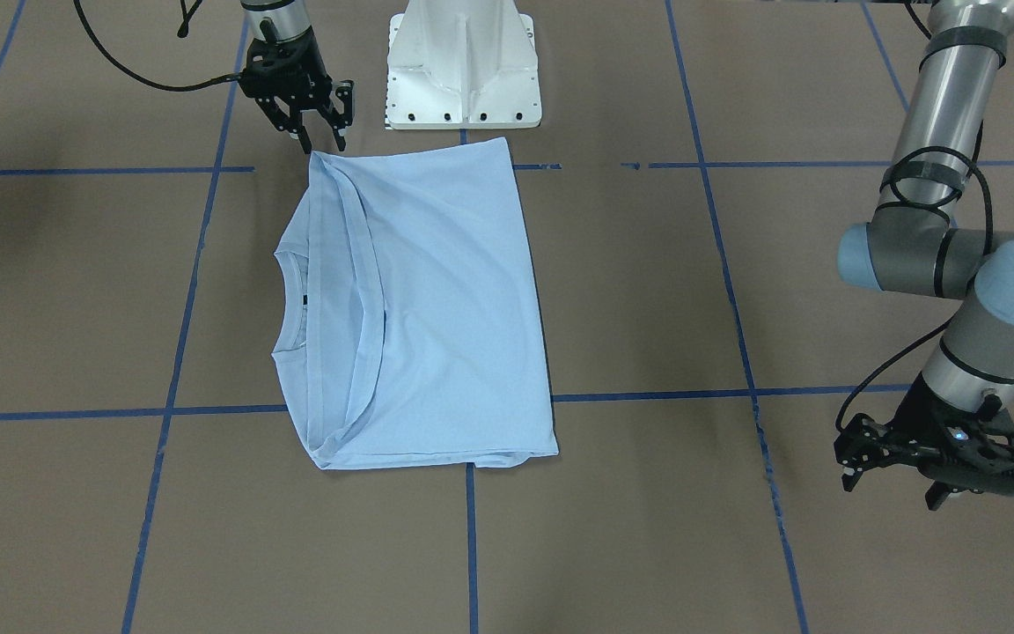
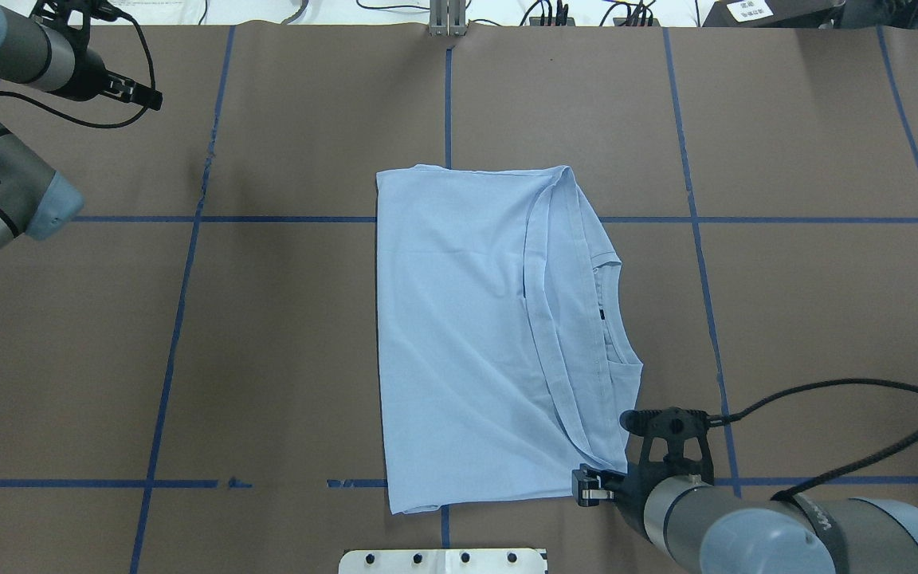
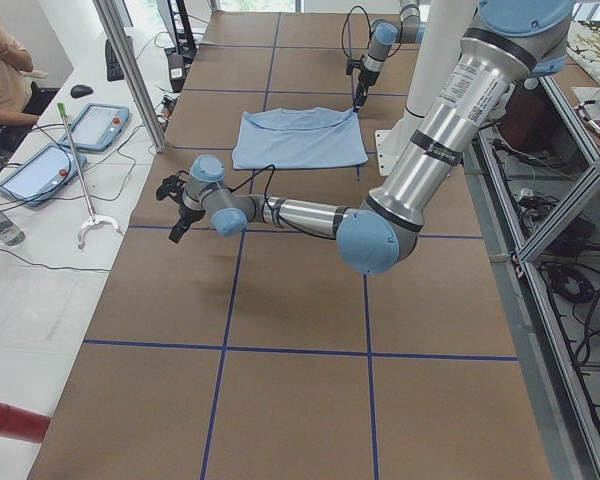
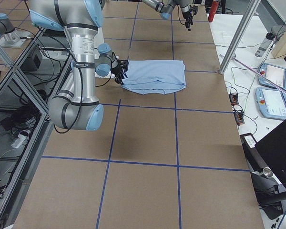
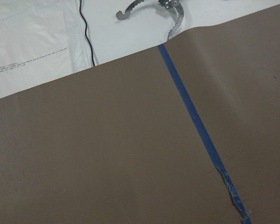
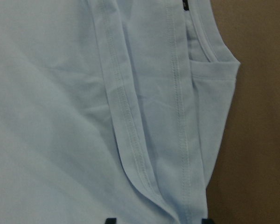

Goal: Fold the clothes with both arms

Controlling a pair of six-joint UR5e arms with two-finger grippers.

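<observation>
ok so the shirt [image 2: 459, 335] is lying folded flat around mid-tabletop [image 2: 268, 359]. One short side sits just beside the white pedestal [image 1: 463, 79] at the robot-side edge. The collar [image 2: 607, 351] faces the tabletop's right end with a dark label [image 2: 602, 316] inside it, and a hem [image 2: 535, 319] curves across the cloth near the collar.

The right gripper [image 1: 322, 141] is spread open right at the shirt's corner on the pedestal side. Its black cable [image 2: 865, 399] loops over the tabletop beside the arm. The left gripper [image 1: 890, 475] looks spread too. It's holding nothing and is well apart from the shirt, near the operators' edge.

Other stuff: blue tape [image 1: 472, 546] runs in a grid all over the brown cover. Past the operators' edge there's a white side table [image 3: 40, 250] with two tablets [image 3: 100, 125], a metal claw [image 5: 172, 18] on a stick, and a person [image 3: 0, 70] at the frame's corner.

Hard to make out:
- The right arm covers that shirt corner in the overhead view.
- The right wrist view only catches the fingertips [image 6: 111, 220] at its bottom edge, so I can't tell if they touch the cloth.
- The left wrist view shows no fingers, only tabletop, tape and claw.
- The overhead view shows the left gripper and just part of its arm.
</observation>
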